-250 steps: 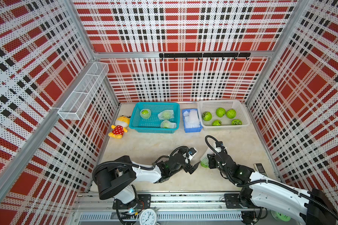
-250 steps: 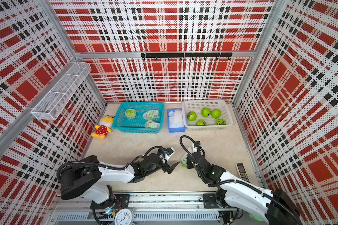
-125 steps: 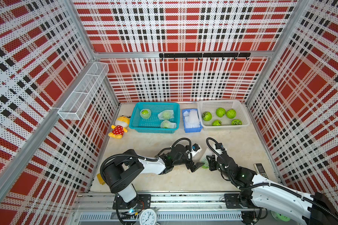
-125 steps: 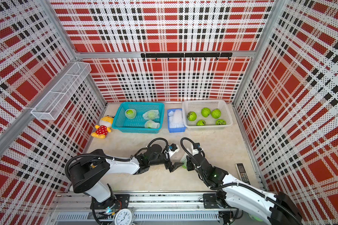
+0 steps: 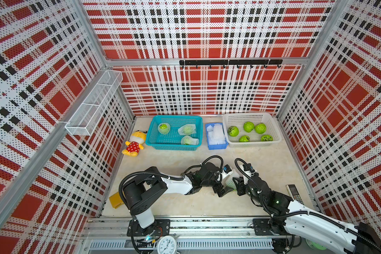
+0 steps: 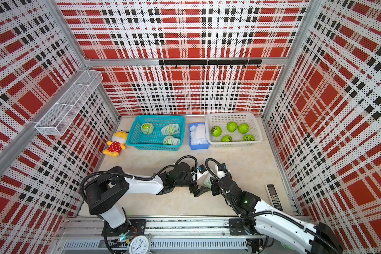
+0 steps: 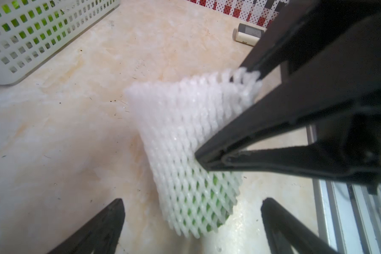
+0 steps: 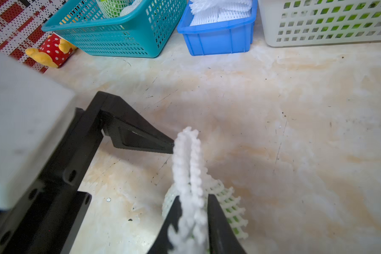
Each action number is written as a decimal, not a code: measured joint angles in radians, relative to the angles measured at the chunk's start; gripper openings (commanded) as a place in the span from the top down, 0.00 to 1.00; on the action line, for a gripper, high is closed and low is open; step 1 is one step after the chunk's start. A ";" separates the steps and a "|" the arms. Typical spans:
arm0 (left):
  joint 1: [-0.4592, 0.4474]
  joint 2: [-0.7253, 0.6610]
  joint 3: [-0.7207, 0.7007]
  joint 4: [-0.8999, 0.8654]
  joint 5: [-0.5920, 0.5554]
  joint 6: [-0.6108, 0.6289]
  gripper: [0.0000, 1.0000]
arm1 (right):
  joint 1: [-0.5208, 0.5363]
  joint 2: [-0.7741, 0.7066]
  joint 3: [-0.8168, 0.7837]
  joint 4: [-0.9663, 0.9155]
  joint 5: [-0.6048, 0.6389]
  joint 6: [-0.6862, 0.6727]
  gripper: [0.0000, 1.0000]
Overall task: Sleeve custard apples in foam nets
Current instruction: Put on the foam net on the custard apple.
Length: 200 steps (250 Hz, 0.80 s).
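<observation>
A white foam net [image 7: 180, 123] with a green custard apple [image 7: 205, 198] in its lower end is held over the table near the front, seen in both top views [image 5: 231, 182] [image 6: 207, 180]. My right gripper [image 8: 194, 198] [image 5: 237, 184] is shut on the net's pinched upper edge [image 8: 186, 154]. My left gripper [image 7: 193, 201] [image 5: 227, 183] is open, its fingers either side of the fruit end without touching it. Several bare custard apples [image 5: 249, 127] lie in the white basket [image 5: 251, 144]. Spare foam nets [image 5: 217, 134] fill a blue bin.
A teal basket [image 5: 172, 147] at the back holds three sleeved fruits [image 5: 186, 129]. A plush toy [image 5: 134, 144] lies left of it. A remote [image 5: 294, 193] lies by the right wall and a yellow block [image 5: 114, 199] at the front left. A wire shelf [image 5: 95, 105] hangs on the left wall.
My left arm has reached to the right, and its open gripper now straddles the netted fruit. The right gripper has kept its hold on the net and barely moved.
</observation>
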<state>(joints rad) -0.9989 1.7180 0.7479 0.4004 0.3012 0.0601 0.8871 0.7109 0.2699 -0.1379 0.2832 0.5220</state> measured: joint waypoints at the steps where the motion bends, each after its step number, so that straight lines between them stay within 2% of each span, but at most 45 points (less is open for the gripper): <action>1: -0.001 0.000 0.000 0.000 -0.001 0.000 0.01 | 0.000 0.000 0.000 0.000 0.000 0.000 0.77; 67: -0.046 0.039 0.013 -0.033 -0.061 0.014 0.01 | 0.005 -0.066 -0.016 -0.024 -0.002 -0.002 0.77; 178: -0.044 0.039 -0.005 -0.005 -0.100 0.015 0.00 | 0.006 -0.079 -0.053 -0.045 -0.002 0.003 0.77; 200: -0.039 0.038 -0.009 0.004 -0.099 0.013 0.05 | 0.006 -0.079 -0.056 -0.044 -0.002 0.005 0.77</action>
<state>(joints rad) -1.0374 1.7561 0.7387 0.4042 0.2020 0.0731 0.8936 0.6323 0.2134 -0.1822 0.2813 0.5274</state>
